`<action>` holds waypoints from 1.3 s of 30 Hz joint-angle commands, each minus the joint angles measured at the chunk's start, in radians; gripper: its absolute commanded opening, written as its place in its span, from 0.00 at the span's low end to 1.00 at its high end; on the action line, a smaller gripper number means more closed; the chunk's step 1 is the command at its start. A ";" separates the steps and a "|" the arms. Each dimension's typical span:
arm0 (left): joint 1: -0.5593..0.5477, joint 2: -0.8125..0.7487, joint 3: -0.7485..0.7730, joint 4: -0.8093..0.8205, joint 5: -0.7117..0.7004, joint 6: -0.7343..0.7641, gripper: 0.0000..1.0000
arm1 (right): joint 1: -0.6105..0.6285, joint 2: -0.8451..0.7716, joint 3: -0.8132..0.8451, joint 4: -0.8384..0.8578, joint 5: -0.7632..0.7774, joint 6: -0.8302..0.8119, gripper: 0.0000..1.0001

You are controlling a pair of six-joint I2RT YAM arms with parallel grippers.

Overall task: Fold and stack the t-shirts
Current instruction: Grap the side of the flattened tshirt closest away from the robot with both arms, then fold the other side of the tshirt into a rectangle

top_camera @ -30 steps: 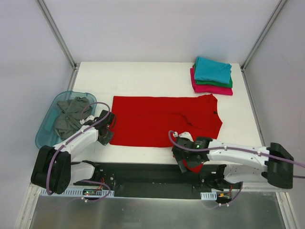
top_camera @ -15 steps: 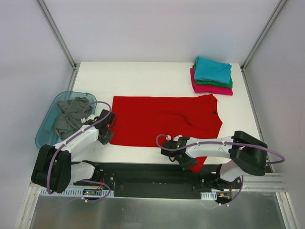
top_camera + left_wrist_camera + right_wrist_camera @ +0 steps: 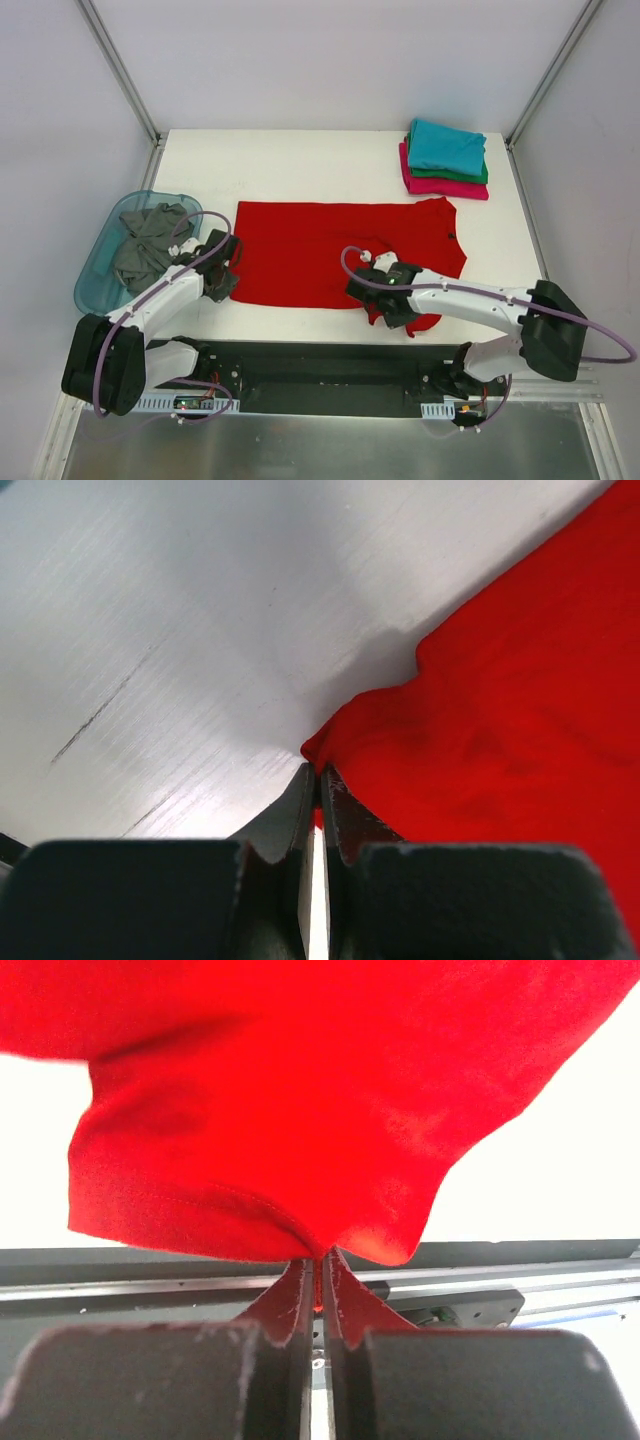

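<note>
White table carries the red shirt, spread flat ahead of both jaws. Soft, light and limp, it should sag from any pinch, so hem corners are best held. The right gripper is clamped on a lifted fold of hem. The left gripper is closed on a corner, apparently by little cloth. A folded stack lies well beyond the right jaws, with the tub beside the left.

White arms, black joints and jaws, looping purple cables

You have a white table with the red t-shirt spread across its middle. A folded stack sits at its far right corner.
</note>
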 commanded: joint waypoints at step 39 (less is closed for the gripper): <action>0.089 0.326 0.463 -0.123 -0.018 -0.007 0.00 | -0.600 0.355 0.615 0.132 0.103 -0.714 0.00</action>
